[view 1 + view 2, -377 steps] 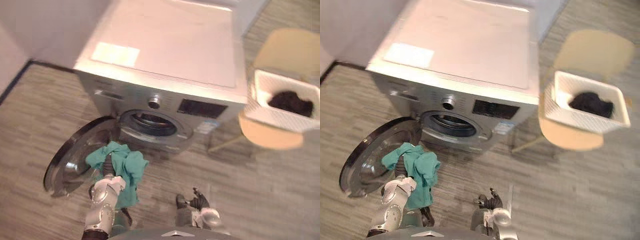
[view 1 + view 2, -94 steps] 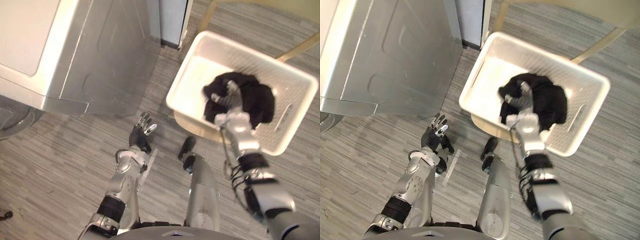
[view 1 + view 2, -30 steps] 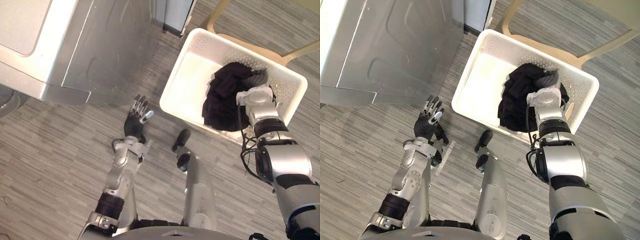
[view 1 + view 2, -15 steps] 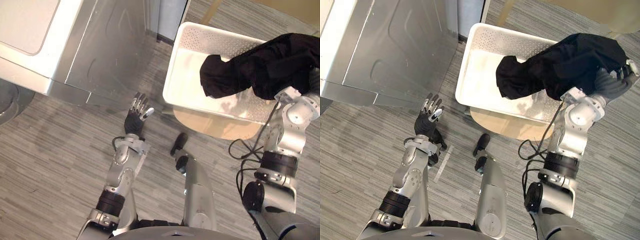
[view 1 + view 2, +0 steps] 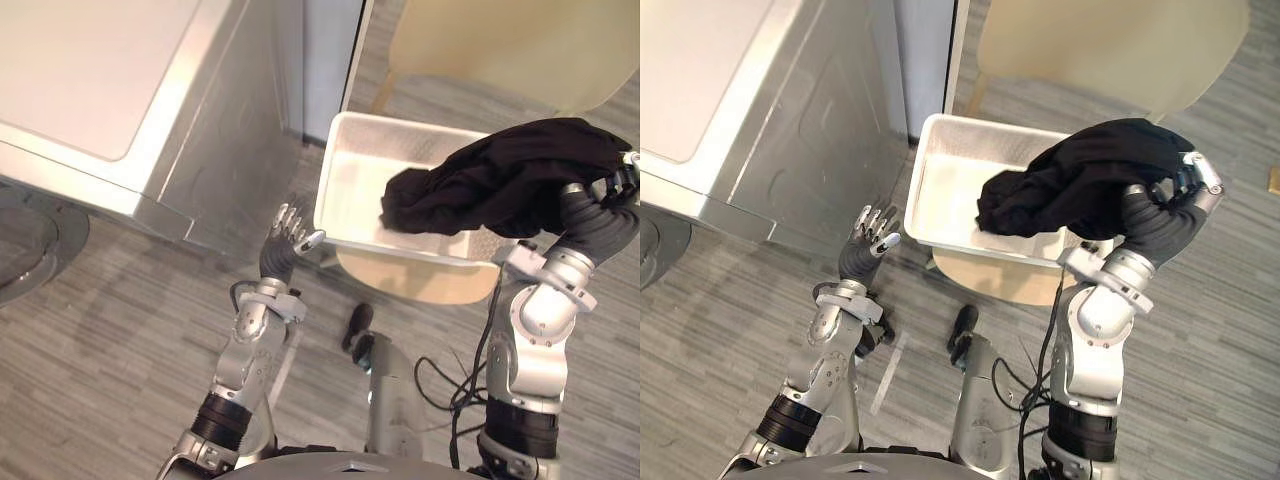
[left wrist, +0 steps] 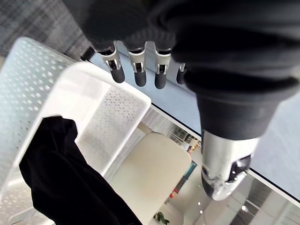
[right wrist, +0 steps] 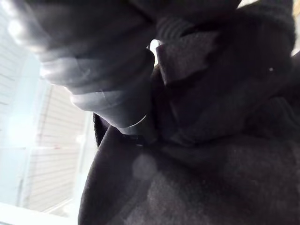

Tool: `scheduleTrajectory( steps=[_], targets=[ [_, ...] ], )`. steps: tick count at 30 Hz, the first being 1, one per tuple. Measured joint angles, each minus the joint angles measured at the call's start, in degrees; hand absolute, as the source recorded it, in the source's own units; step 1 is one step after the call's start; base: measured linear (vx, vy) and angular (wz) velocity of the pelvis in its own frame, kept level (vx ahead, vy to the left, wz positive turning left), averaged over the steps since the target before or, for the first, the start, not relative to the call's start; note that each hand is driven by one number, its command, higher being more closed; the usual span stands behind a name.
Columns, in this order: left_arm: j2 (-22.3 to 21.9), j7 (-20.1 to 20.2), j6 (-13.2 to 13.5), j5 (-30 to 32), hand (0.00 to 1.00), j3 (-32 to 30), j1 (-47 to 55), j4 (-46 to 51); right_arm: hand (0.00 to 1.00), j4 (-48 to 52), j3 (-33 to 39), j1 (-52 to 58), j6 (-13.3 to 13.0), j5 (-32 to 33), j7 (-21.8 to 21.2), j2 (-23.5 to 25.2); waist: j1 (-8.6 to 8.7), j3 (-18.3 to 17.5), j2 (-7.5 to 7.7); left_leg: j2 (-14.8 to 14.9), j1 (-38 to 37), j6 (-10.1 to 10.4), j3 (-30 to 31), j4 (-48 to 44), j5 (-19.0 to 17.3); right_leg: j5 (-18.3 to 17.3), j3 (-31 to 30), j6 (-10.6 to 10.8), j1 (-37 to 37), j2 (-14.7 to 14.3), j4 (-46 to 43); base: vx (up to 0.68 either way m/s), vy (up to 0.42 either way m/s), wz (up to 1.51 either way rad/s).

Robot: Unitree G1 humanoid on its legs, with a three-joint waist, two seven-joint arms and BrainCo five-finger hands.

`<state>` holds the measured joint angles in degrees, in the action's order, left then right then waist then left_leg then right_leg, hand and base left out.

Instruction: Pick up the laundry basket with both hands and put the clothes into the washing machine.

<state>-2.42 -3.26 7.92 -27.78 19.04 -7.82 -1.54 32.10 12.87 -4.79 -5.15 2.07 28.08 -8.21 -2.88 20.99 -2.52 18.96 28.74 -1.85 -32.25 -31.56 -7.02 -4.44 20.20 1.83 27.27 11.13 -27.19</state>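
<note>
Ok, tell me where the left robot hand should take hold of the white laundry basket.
Probably its left rim, coming from the washing machine side: that edge is bare and lies right beside the open left robot hand. The black garment, held by the right robot hand, drapes over the right end.

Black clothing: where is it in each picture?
Left eye view: black clothing, upper right, in the right hand.
Right eye view: right of centre.
Left wrist view: over the white basket.
Right wrist view: right against the camera.
Landmark: the white basket in the first three.
</note>
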Motion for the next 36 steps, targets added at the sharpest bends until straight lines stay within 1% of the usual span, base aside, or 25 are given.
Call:
scheduleTrajectory(
  steps=[1,3,4,5,6,7,8,10,11,12,14,15,16,18,19,20,21,22,24,25,26,28,31,34,36],
  targets=[
    [0.2,0.0,0.0,0.1,0.0,0.4,0.1,0.2,1.0,1.3,-1.1,1.0,-0.4,-0.2,-1.2,0.1,0.07,-1.2,0.03,0.1,-0.8,0.2,-0.2,-0.2,-0.4,-0.1,-0.2,0.2,-0.7,-0.1,0.2,0.07,0.014,-0.11],
    [0.3,0.5,0.1,1.1,0.0,1.7,0.1,0.5,1.0,3.4,-2.8,2.8,-2.3,-0.2,-4.1,1.2,0.4,-3.1,0.11,0.0,-2.9,0.4,-0.7,-0.1,-1.1,-0.3,-0.7,0.5,-2.6,-0.3,0.8,0.06,0.018,-0.09],
    [0.3,0.7,0.1,1.1,0.0,2.5,0.1,0.2,1.0,3.5,-4.0,3.5,-3.0,-0.1,-5.3,1.4,1.2,-4.2,0.3,-0.2,-3.8,0.5,-0.6,0.3,-1.3,-0.4,-0.8,0.6,-3.6,-0.3,1.6,0.06,0.02,-0.01],
    [0.3,0.9,0.1,1.1,0.0,3.1,0.0,-0.2,1.0,3.5,-4.5,4.0,-3.3,-0.1,-6.1,1.7,1.51,-5.0,0.42,-0.6,-4.2,0.5,-0.6,0.8,-1.2,-0.3,-0.8,0.6,-4.1,-0.3,2.1,0.07,0.021,0.01],
    [0.3,1.1,0.1,1.0,0.0,4.1,-0.3,-1.2,1.0,3.5,-5.2,4.8,-3.5,-0.1,-7.2,2.0,1.89,-5.9,0.58,-1.0,-4.8,0.7,-0.6,1.5,-1.1,-0.2,-0.8,0.7,-4.8,-0.4,2.9,0.07,0.025,0.03],
    [0.5,1.1,0.0,1.0,0.0,6.0,-1.6,-3.8,1.0,3.4,-6.4,5.8,-3.5,0.3,-9.2,2.9,2.82,-6.6,0.94,-2.1,-6.4,0.8,-0.6,3.3,-0.7,0.3,-1.2,1.1,-6.3,-0.3,4.6,0.06,0.017,0.04],
    [0.6,1.1,-0.1,1.1,0.0,6.8,-2.1,-4.7,1.0,3.4,-7.1,6.3,-3.5,0.4,-9.7,3.3,3.25,-7.0,1.03,-2.5,-6.9,0.9,-0.7,4.1,-0.4,0.7,-1.2,1.3,-6.9,-0.3,5.4,0.07,0.028,0.01],
    [1.0,1.0,-0.5,2.0,0.0,8.9,-3.8,-7.1,1.0,3.4,-8.6,8.0,-3.6,2.3,-12.0,3.3,4.25,-8.1,1.34,-3.5,-8.1,0.7,-0.8,5.8,0.1,1.9,-1.4,1.6,-8.3,-0.5,7.8,0.06,0.027,-0.03],
    [1.4,1.0,-0.7,3.5,0.0,10.4,-5.2,-8.7,1.0,3.3,-9.3,9.2,-3.6,4.5,-13.8,3.2,4.74,-8.5,1.46,-4.0,-9.0,0.2,-0.9,6.7,0.7,3.0,-1.5,1.8,-9.4,-0.6,9.3,0.07,0.029,-0.08],
    [1.6,1.1,-1.0,4.9,0.0,11.3,-6.5,-9.9,1.0,3.2,-10.1,10.1,-3.6,6.0,-15.2,3.2,5.19,-8.8,1.69,-4.4,-10.0,0.1,-1.0,6.9,0.8,3.6,-1.9,2.1,-10.4,-0.8,10.4,0.08,0.03,-0.13],
    [1.6,1.2,-1.2,6.8,0.0,12.7,-8.9,-12.7,1.0,3.0,-11.0,11.1,-3.6,7.4,-16.9,3.2,5.59,-9.4,2.03,-4.9,-11.5,0.1,-1.0,7.8,0.8,4.5,-2.4,2.2,-12.0,-1.2,11.9,0.06,0.019,-0.13],
    [1.6,1.6,-1.5,7.6,0.0,13.6,-10.1,-14.8,1.0,2.7,-11.3,11.7,-3.6,8.6,-17.9,3.2,6.24,-10.3,2.42,-5.5,-12.2,0.1,-1.0,8.8,1.0,4.9,-2.4,2.4,-12.8,-1.2,12.7,0.05,0.017,-0.03],
    [1.6,1.7,-1.8,7.8,0.0,14.2,-10.7,-15.9,1.0,2.7,-11.6,11.9,-3.6,9.3,-18.1,3.2,6.52,-10.6,2.61,-5.8,-12.8,0.1,-1.0,9.0,1.1,5.0,-2.4,2.5,-13.3,-1.1,13.2,0.04,0.034,0.01],
    [1.6,2.4,-3.3,6.4,0.0,16.3,-12.4,-20.2,1.0,2.4,-12.8,13.3,-3.6,11.7,-19.4,3.1,7.09,-11.4,3.64,-6.7,-15.1,0.2,-1.2,11.0,1.4,5.2,-2.6,2.7,-15.3,-1.0,14.8,0.0,0.0,0.0],
    [1.6,2.4,-3.7,5.8,0.0,16.9,-12.6,-21.0,1.0,2.3,-13.1,13.6,-3.5,11.9,-19.5,3.1,7.19,-11.7,3.9,-6.9,-15.5,0.3,-1.3,11.5,1.5,5.2,-2.8,2.8,-15.6,-1.0,15.1,-0.01,0.011,-0.08],
    [1.6,2.3,-4.6,4.5,0.0,17.4,-12.8,-22.4,1.0,1.6,-13.7,13.7,-3.4,12.8,-19.9,3.1,7.27,-12.9,4.54,-7.5,-16.0,0.3,-1.9,12.9,2.1,5.4,-3.4,2.8,-15.6,-1.0,15.8,-0.01,0.006,-0.14],
    [1.6,2.2,-5.1,3.6,0.0,17.8,-12.9,-23.2,1.0,1.0,-14.0,13.6,-3.4,14.0,-20.0,3.1,7.29,-13.5,4.83,-7.7,-16.2,0.3,-2.4,13.5,2.3,5.6,-3.8,2.8,-15.5,-1.1,16.6,-0.01,0.007,-0.17],
    [1.6,2.1,-5.4,2.7,0.0,18.4,-13.4,-24.1,1.0,0.6,-14.3,13.6,-3.4,14.5,-20.0,3.1,7.31,-13.6,4.98,-8.0,-16.5,0.3,-2.6,14.1,2.6,6.1,-4.1,3.0,-15.7,-1.1,17.2,-0.01,0.011,-0.12],
    [1.5,2.0,-6.3,-1.7,0.0,19.5,-14.0,-25.7,1.0,0.6,-15.0,13.6,-3.0,16.2,-20.0,3.0,7.69,-13.7,4.95,-8.4,-17.2,0.2,-2.8,14.9,2.8,6.7,-4.4,3.0,-16.4,-1.1,18.4,-0.02,0.025,-0.09],
    [1.5,2.0,-7.0,-5.0,0.0,20.1,-14.5,-26.9,1.0,0.6,-15.3,13.5,-3.0,16.8,-20.0,3.0,7.63,-13.8,5.09,-8.5,-17.7,0.2,-3.5,15.0,2.8,7.1,-5.1,3.2,-16.6,-1.1,18.7,-0.03,0.03,-0.18],
    [1.5,2.0,-7.3,-7.1,1.0,20.5,-14.5,-27.4,1.0,0.6,-15.6,13.3,-3.0,16.9,-19.9,3.0,7.68,-14.0,5.13,-8.6,-17.9,0.2,-3.9,15.2,2.8,7.5,-5.5,3.3,-16.6,-1.1,19.0,-0.04,0.033,-0.19],
    [1.5,1.6,-7.5,-9.7,1.0,21.9,-15.3,-28.5,1.0,0.6,-16.8,13.2,-3.0,18.1,-19.0,3.0,7.93,-14.8,5.12,-9.0,-17.9,0.3,-4.0,16.0,3.0,8.0,-5.6,3.2,-16.6,-1.0,19.9,-0.03,0.018,-0.04],
    [1.3,0.7,-7.4,-10.3,1.0,23.4,-15.4,-28.5,1.0,0.5,-17.9,12.3,-3.0,18.0,-18.6,2.9,7.98,-15.6,5.09,-9.5,-18.3,-0.2,-4.0,16.9,3.8,8.8,-5.5,3.6,-17.2,-1.0,20.8,-0.01,0.003,0.01],
    [1.3,-0.4,-7.3,-10.3,1.0,23.7,-15.4,-28.5,1.0,0.5,-19.3,10.8,-3.1,17.8,-17.5,2.9,8.02,-16.1,5.15,-10.1,-18.9,0.1,-4.0,18.1,4.1,8.8,-5.6,3.5,-17.5,-0.7,21.1,-0.04,0.017,0.03],
    [1.2,-1.9,-6.5,-10.9,1.0,23.5,-15.4,-28.5,1.0,0.5,-19.6,10.6,-3.1,17.0,-16.6,2.9,7.84,-16.9,5.21,-10.8,-19.0,0.3,-4.0,19.6,4.7,8.9,-5.7,3.5,-17.4,-0.6,21.5,-0.04,0.019,0.07]
  ],
)
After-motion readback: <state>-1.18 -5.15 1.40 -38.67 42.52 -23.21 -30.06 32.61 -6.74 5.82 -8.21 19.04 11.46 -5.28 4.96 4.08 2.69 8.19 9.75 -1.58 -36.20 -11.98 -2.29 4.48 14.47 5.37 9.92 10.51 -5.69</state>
